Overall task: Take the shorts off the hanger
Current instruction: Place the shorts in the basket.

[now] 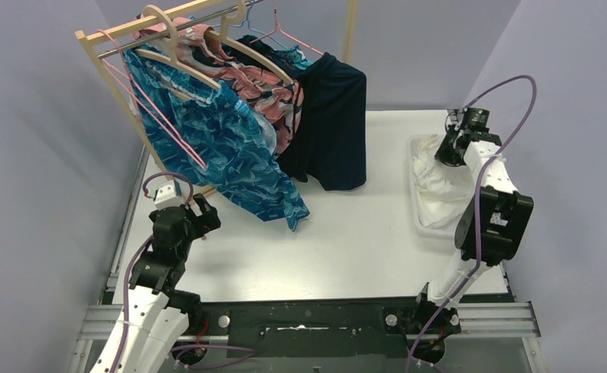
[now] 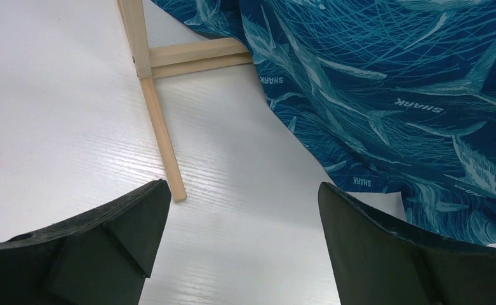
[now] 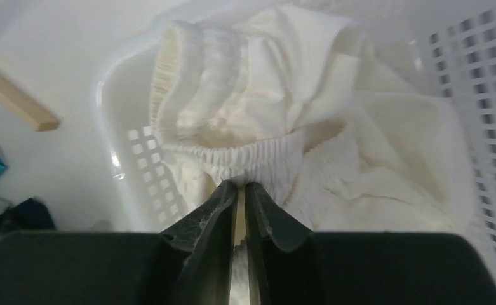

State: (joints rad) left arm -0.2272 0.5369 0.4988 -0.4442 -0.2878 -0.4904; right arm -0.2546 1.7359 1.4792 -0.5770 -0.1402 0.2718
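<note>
We are seeing the left end effector [image 2: 243,190] hovering low over the white table [image 1: 347,241] with its fingers spread wide and nothing between them. It is sitting just beside the foot of the wooden rack [image 2: 159,127]. The teal shark-print shorts [image 2: 391,82] are hanging at the front of that rack, draped on a wooden hanger [image 1: 156,116], with the lower hem trailing down to the table close to this end effector but not touching it. Behind them the pink-and-navy floral shorts [image 1: 273,97] are hanging on a wooden hanger [image 1: 172,43], and the dark navy shorts [image 1: 335,128] are hanging at the rack's far right end.

The right end effector [image 3: 240,185] is pointing down into the white basket [image 3: 467,70] on the right side of the table, well apart from the rack. The white shorts [image 3: 264,121] are lying crumpled inside that basket, off any hanger. Its fingers are pressing almost together, leaving only a sliver of a gap, with the tips resting against the gathered elastic waistband. We cannot tell whether any fabric is being pinched between them.
</note>
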